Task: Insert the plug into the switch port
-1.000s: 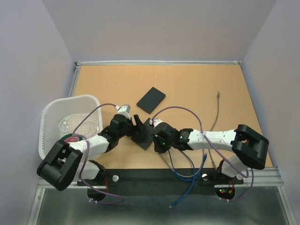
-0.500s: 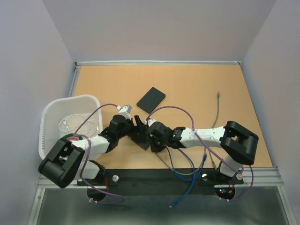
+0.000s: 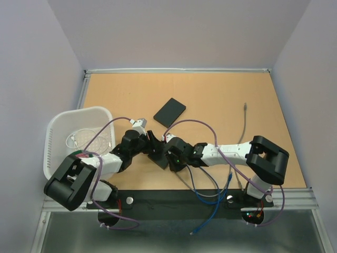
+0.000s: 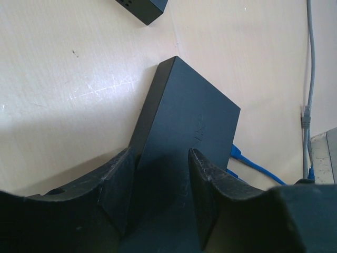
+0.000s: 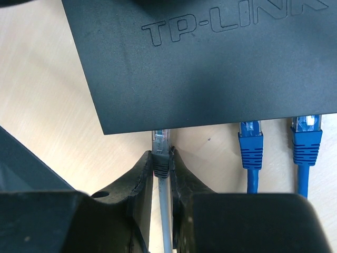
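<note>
Moved since a second ago: the left gripper [image 4: 160, 158] has drawn its jaws in from wide around the switch [image 4: 184, 121], and the right gripper [image 5: 162, 158] has slid leftward, closer to the switch's port side.
Left gripper: one finger is at the switch's side edge and the other over its top face, about half closed. The left finger is against the case edge, but I cannot tell whether they are pinching it.
Right gripper: clamped together on the plug [image 5: 161, 141], with the fingers squeezing its dark boot.
Plug: its clear tip points straight at the port face and meets the lower edge of the case. I cannot tell from the wrist view whether it is inside a port.
Grey cable [image 5: 165, 216]: runs back from the plug between the right fingers.
Blue plugs [image 5: 251, 142]: two sit side by side at the same face, to the right of the grey one in the right wrist view.
Switch: a flat black box with TP-LINK lettering on top. It lies on the table [image 3: 210, 95] between the two wrists, towards the near edge.
Second black box [image 3: 169, 112]: lies farther back on the table, apart from the switch.
White basket [image 3: 52, 132]: stands at the table's left edge beside the left arm, with something pale coiled inside.
Loose grey lead [image 3: 243, 126]: lies on the right side of the table, well apart from the switch.
</note>
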Tool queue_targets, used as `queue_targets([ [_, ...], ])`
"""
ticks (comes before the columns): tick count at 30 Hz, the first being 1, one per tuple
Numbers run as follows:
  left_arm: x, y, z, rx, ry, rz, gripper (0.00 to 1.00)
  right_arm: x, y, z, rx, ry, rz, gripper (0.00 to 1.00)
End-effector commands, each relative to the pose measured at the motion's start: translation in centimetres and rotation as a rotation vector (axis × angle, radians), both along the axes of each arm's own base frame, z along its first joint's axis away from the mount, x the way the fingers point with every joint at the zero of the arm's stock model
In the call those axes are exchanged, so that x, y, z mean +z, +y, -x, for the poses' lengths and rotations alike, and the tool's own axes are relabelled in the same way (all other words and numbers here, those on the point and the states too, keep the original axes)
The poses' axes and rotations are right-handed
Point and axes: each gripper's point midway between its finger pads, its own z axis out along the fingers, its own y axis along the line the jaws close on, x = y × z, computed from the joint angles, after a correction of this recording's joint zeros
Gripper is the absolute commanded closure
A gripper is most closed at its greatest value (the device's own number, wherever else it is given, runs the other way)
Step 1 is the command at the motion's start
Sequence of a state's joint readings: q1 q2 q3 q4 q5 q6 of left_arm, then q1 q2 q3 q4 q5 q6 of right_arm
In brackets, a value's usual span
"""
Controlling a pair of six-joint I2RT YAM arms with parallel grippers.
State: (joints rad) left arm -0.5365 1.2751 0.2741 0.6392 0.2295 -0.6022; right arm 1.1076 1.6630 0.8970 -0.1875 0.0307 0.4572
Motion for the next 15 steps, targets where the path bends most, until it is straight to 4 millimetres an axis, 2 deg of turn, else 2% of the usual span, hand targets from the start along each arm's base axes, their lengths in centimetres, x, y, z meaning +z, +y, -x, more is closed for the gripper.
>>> queue_targets([
  [1,1.3,-1.2,0.2,-0.061,-0.041,0.055,0.47,1.2,1.2,-1.1,-0.018,-0.049,-0.021,1.00],
  [15,0.5,-0.8,0.0,-0.038,-0.014,0.048,0.54,2.8,3.3,-0.7,0.030,-0.031,-0.078,1.00],
])
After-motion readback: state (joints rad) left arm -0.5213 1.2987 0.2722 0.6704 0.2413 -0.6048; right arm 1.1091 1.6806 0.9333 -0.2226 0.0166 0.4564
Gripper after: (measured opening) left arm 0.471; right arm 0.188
